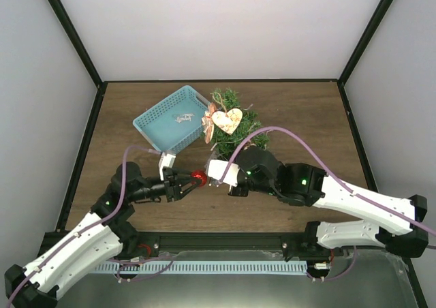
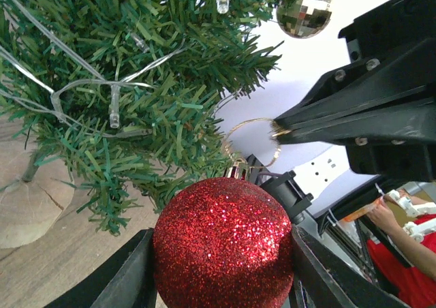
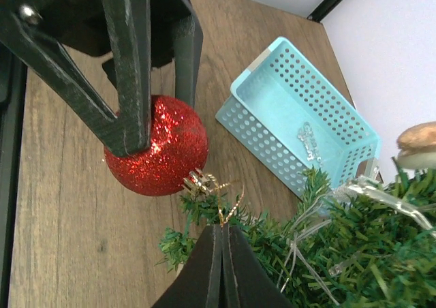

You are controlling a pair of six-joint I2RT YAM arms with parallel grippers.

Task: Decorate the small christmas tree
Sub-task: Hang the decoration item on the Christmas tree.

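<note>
The small christmas tree (image 1: pixel 238 136) stands at the far middle of the brown wooden surface (image 1: pixel 300 117), just beside the right end of a light-blue basket (image 3: pixel 259 127). On the tree hang a pale wooden heart (image 1: pixel 227 120), a small mirror ball (image 2: pixel 303 8) and a string of clear lights (image 2: pixel 114 110).

In front of the tree the two arms meet. The left end effector (image 2: pixel 223 274) grasps a red glitter ball (image 3: pixel 160 155) between its two fingers, one on each side, and holds it above the surface, close to the lower branches. The right end effector (image 3: pixel 223 236) is clenched, its fingers pressed together, and the thin gold loop (image 2: pixel 250 120) of the ball is caught at their tips. The loop is in free air beside a low branch. In the basket lies one small pale thing (image 3: pixel 310 141); what it is I cannot tell.
</note>
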